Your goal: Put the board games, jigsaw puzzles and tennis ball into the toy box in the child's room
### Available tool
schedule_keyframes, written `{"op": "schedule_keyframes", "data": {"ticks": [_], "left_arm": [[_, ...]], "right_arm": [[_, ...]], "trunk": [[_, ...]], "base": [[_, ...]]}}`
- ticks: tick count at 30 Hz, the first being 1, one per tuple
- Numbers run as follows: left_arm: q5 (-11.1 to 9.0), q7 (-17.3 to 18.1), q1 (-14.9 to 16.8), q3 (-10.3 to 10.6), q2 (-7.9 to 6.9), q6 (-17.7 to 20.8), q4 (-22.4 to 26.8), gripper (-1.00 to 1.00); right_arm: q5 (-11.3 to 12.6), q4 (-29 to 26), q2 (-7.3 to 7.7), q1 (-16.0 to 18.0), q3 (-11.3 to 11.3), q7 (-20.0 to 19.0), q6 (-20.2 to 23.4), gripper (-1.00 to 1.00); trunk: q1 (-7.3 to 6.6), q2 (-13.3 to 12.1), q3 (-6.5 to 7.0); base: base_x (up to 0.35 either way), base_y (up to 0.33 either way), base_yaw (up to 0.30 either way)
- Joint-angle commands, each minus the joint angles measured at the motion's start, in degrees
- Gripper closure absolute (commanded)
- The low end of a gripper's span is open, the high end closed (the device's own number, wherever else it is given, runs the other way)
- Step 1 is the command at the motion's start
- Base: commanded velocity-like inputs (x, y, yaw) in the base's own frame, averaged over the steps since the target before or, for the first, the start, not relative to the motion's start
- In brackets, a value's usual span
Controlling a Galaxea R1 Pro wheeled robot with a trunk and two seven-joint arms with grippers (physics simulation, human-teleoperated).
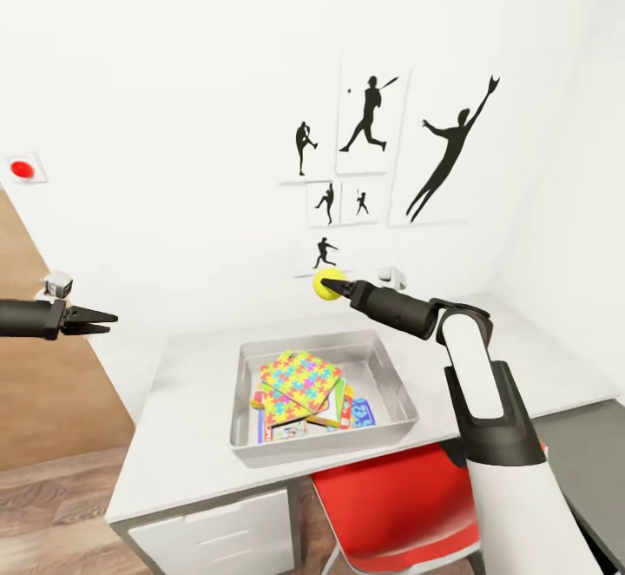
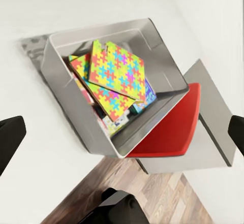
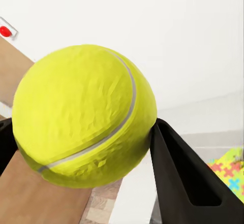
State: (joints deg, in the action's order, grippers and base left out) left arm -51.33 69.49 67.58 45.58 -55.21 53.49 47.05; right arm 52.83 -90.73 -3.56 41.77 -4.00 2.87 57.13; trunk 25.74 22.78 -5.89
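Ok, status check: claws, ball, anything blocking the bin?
Right claw shut on tennis ball, held above the table behind the toy box. Left claw empty, off to the side. Jigsaw puzzles already in the box. Nothing blocking.

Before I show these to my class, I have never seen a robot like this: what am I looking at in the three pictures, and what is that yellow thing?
This is a simulated two-armed robot in a child's room. The big picture is from a camera on its head, looking down over both arms. The other two come from cameras near each arm's fingers.

On the pale table stands a grey toy box. Inside it lie two jigsaw puzzles on top of some colourful board games. A red chair is tucked under the table.

The yellow thing is a tennis ball. The right gripper holds it in the air between its fingers, up behind the box; the right wrist picture shows it close up. The left gripper is empty, out to the side, its camera looking down into the box.
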Motion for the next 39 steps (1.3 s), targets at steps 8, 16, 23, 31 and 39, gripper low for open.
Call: {"op": "schedule_keyframes", "data": {"ticks": [8, 16, 23, 31, 39], "left_arm": [[-0.3, 0.1, 0.1, 0.4, 1.83, 0.4, 0.1, -1.0], [0.1, -1.9, 0.1, 0.4, 10.34, 1.2, 0.1, -1.0], [-0.3, -7.8, 0.1, -1.2, 13.15, 1.1, -5.1, -1.0], [-0.5, -8.1, 0.0, -2.6, 13.63, 0.6, -9.5, -1.0], [-0.6, -8.1, -0.3, -2.6, 13.64, 0.5, -9.5, -1.0]], "right_arm": [[-8.4, 0.6, -1.08, 0.1, -0.8, 8.2, 1.3, 1.0], [-12.0, 6.7, -3.64, 3.6, -1.7, 23.6, 2.3, 1.0], [-12.2, 7.7, -4.36, 3.7, -1.9, 28.9, 2.9, 1.0], [-12.6, 8.2, -4.35, 3.5, -4.1, 30.5, 2.2, 1.0], [-12.0, 12.9, -5.28, 4.3, -4.1, 36.2, 2.3, 1.0]], "trunk": [[0.05, 0.1, 0.16], [0.05, 0.1, 0.18], [0.05, 0.1, 0.18], [0.05, 0.1, 0.18], [0.05, 0.1, 0.18]], "base": [[0.003, -0.012, -0.105], [0.0, 0.0, -0.005], [0.0, 0.0, 0.0], [0.0, 0.0, 0.0], [0.0, 0.0, 0.0]]}}
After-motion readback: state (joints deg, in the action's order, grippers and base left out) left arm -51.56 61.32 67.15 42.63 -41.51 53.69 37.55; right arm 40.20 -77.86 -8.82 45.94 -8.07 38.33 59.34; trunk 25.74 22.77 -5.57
